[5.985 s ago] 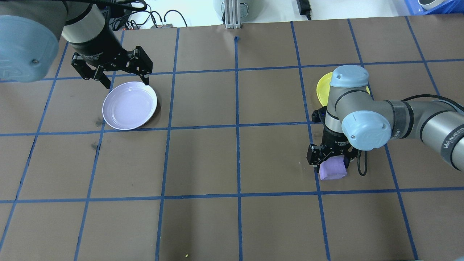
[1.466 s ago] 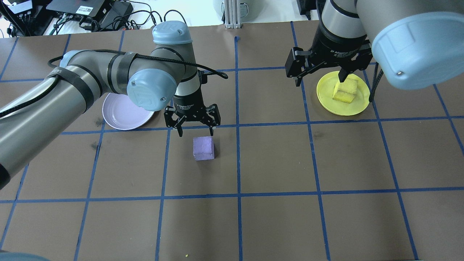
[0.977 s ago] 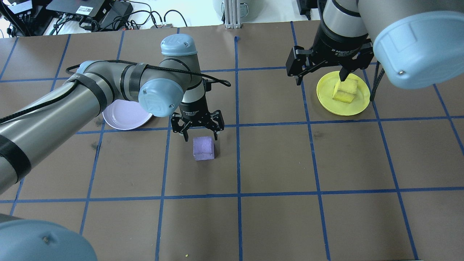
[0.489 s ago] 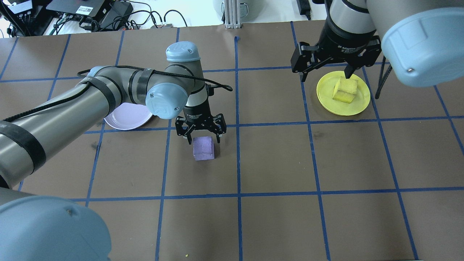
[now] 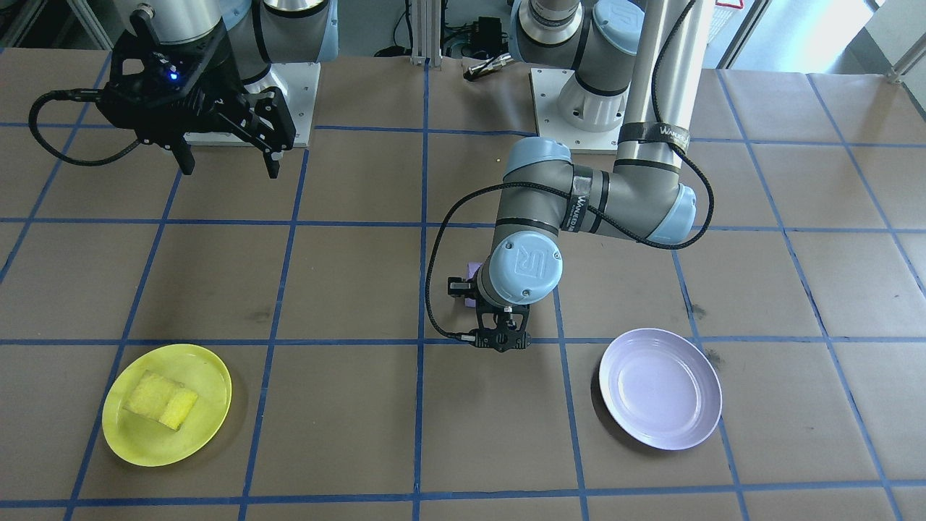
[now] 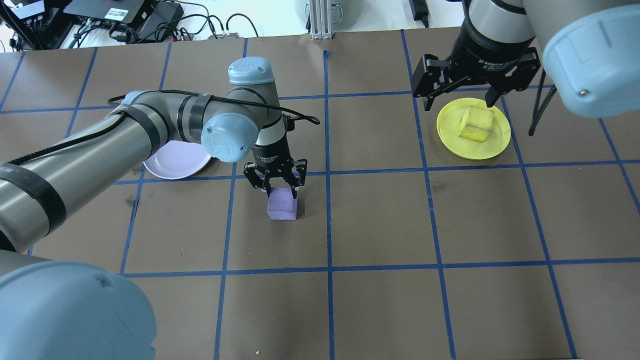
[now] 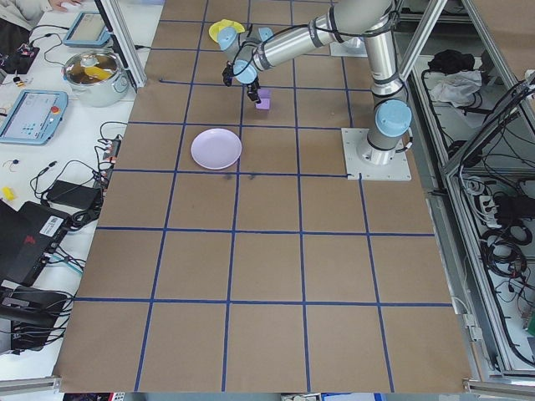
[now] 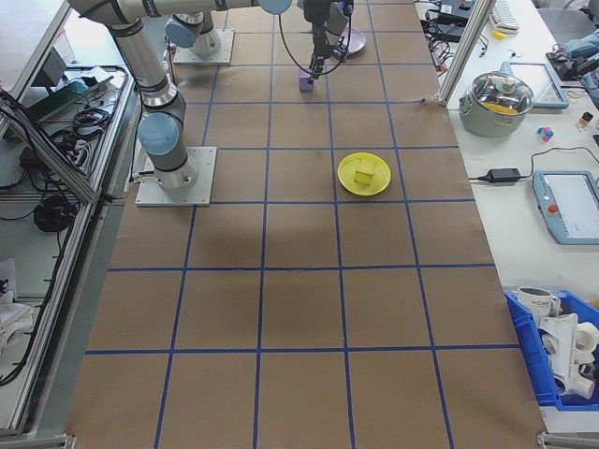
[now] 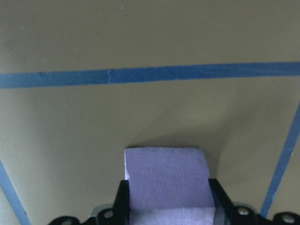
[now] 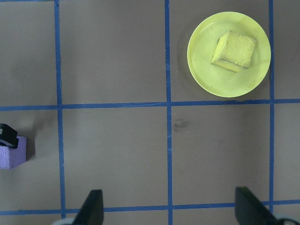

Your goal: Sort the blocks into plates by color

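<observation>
The purple block rests on the brown table near its middle, and in the left wrist view the purple block sits between both finger pads. My left gripper stands upright over it, shut on its sides. The lavender plate lies just to its left, partly behind my left arm, with nothing in it. Inside the yellow plate at the far right lies the yellow block. My right gripper hangs open and high above that plate, holding nothing.
Blue tape lines divide the brown table into squares. Cables and electronics lie beyond the back left edge, and a metal post stands at the back middle. A pot sits on a side bench.
My left gripper came down around the purple block and its fingers narrowed onto it. The right gripper drifted rightwards and farther back over the yellow plate, still open.
</observation>
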Controlling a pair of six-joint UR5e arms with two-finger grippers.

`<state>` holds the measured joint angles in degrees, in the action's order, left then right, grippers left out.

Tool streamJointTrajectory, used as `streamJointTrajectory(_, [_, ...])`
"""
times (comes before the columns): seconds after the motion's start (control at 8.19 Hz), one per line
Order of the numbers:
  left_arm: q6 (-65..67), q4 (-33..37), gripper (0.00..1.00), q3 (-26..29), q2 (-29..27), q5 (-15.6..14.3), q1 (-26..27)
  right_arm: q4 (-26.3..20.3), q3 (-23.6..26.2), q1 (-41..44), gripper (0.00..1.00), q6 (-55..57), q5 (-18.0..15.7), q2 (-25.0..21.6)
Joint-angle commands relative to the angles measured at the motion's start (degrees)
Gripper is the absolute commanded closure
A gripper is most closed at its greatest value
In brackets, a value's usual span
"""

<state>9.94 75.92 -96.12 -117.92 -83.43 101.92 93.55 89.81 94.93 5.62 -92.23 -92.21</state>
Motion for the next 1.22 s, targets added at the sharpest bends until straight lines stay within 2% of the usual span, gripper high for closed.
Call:
streamJointTrajectory(0.0, [-1.7,0.7,1.0,0.4,1.2,-0.2,-0.3,-0.1,0.0,-0.1,0.0,0.0,0.0,0.0])
streamJointTrajectory(0.12, [-1.8,2.8,1.0,2.2,2.8,-0.5,-0.8,-0.1,0.0,-0.1,0.0,0.0,0.0,0.0])
streamJointTrajectory(0.37, [-3.0,13.2,1.0,12.8,3.6,-1.8,-4.7,-0.1,0.0,-0.2,0.0,0.0,0.0,0.0])
streamJointTrajectory(0.49, [-7.5,15.4,1.0,17.8,2.8,-4.5,-6.8,-0.1,0.0,-0.2,0.0,0.0,0.0,0.0])
streamJointTrajectory(0.61, [-15.7,14.6,1.0,19.8,2.8,-8.6,-8.9,-0.2,0.1,-0.2,0.0,0.0,0.0,-0.1])
streamJointTrajectory(0.85, [-24.9,10.9,1.0,20.0,2.4,-8.9,-14.7,-0.3,0.1,-0.2,0.0,-0.1,-0.1,-0.1])
streamJointTrajectory(1.1, [-32.9,7.8,1.0,20.3,-0.9,-9.0,-18.8,-0.5,0.1,-0.2,0.0,-0.1,0.0,-0.1])
